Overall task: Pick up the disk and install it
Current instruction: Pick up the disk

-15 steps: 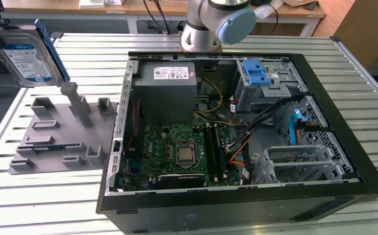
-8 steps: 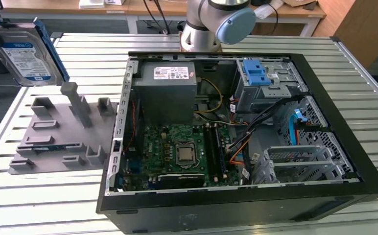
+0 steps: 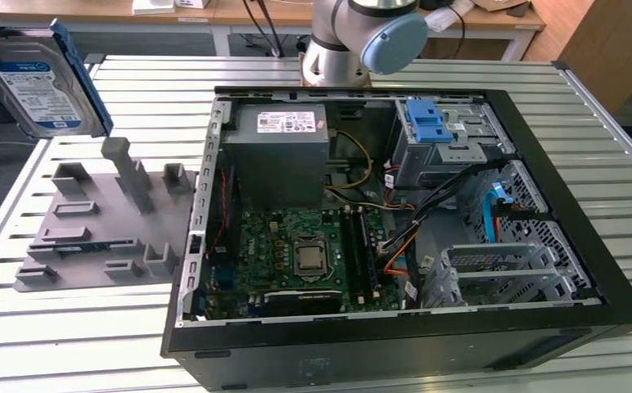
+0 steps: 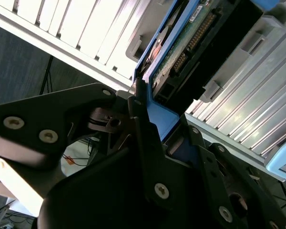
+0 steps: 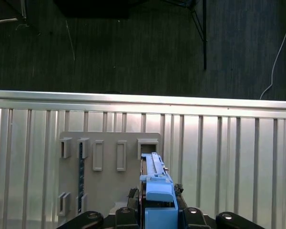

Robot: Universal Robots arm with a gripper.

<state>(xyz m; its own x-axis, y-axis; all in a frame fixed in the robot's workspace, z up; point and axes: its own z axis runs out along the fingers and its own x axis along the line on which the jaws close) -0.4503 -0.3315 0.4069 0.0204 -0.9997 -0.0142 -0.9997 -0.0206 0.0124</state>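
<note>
Blue-framed disk (image 3: 41,86) hangs above the grey fixture (image 3: 87,237), clamped edge-on in your gripper (image 5: 158,207). You're gripping its plastic bracket, so a jolt could tilt it and jam it against the case (image 3: 404,327).

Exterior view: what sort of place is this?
Probably a robotics lab bench for PC assembly: open PC case on a slatted metal table, grey fixture plate, end effector gripping a disk.
</note>
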